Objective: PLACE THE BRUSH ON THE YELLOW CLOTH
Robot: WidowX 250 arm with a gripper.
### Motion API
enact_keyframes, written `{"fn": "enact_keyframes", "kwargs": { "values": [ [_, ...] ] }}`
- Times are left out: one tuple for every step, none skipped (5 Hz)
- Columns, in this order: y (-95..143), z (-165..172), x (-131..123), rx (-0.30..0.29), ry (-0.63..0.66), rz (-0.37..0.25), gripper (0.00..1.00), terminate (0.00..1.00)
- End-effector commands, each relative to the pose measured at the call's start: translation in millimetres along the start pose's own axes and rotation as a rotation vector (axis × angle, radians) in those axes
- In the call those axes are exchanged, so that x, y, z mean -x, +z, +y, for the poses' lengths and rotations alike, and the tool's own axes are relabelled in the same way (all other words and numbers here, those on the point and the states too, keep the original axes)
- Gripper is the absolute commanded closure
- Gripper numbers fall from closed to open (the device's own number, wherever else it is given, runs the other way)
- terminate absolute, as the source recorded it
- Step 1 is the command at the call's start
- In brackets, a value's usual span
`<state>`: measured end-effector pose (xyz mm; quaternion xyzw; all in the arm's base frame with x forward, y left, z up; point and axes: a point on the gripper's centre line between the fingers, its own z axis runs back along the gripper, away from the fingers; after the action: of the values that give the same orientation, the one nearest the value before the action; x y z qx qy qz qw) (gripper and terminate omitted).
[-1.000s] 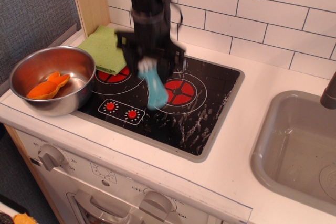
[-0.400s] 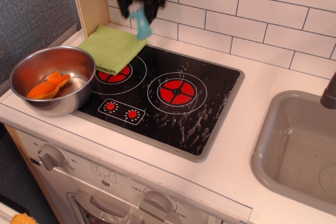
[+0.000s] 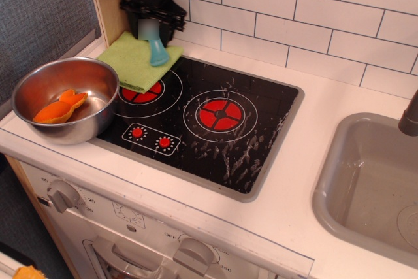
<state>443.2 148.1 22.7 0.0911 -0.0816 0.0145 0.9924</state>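
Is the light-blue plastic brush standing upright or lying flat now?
Lying flat. The light-blue plastic brush lies about level in the black gripper, handle pointing to the front over the folded yellow-green cloth. Contact with the cloth: cannot tell.

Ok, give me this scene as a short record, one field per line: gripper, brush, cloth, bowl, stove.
gripper: gripper above the cloth, shut on the brush
brush: light-blue brush about flat, handle to the front, tip at the cloth
cloth: yellow cloth at the back left, overlapping the stovetop corner
bowl: steel bowl left of the stovetop, orange item inside
stove: black stovetop, red burner rings
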Motion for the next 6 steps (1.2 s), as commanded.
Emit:
{"fn": "enact_keyframes", "kwargs": {
  "values": [
    [58.5, 31.2, 10.7, 0.006, 0.022, -0.14, 1.0, 0.0],
    [59.8, 31.6, 11.5, 0.002, 0.027, -0.14, 1.0, 0.0],
    [60.1, 33.4, 13.7, -0.007, 0.032, -0.134, 1.0, 0.0],
    [64.0, 31.7, 18.1, -0.01, 0.021, -0.12, 0.0, 0.0],
    [71.5, 30.1, 24.7, 0.011, 0.007, -0.105, 0.0, 0.0],
    [90.1, 28.7, 33.4, 0.059, 0.033, -0.075, 0.0, 0.0]
  ]
}}
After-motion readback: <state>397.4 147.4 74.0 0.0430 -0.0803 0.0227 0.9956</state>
